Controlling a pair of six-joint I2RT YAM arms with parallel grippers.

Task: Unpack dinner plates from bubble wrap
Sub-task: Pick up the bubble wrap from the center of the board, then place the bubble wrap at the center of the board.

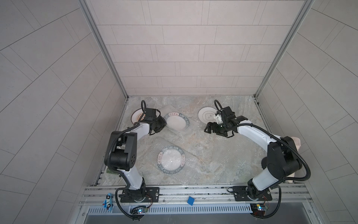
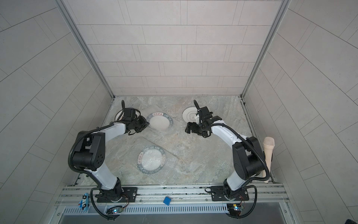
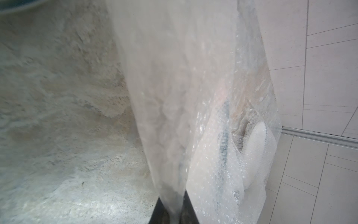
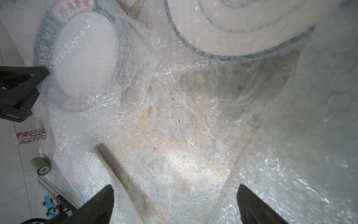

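Clear bubble wrap (image 3: 174, 97) is pinched inside the left claw (image 3: 172, 196).

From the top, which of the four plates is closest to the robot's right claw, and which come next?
In a top view:
1. Grey-ringed plate, just behind the right gripper.
2. Far lettered plate, across the middle, toward the left.
3. Near lettered plate, toward the front, under wrap.
4. Orange-centred plate, back left, partly hidden.
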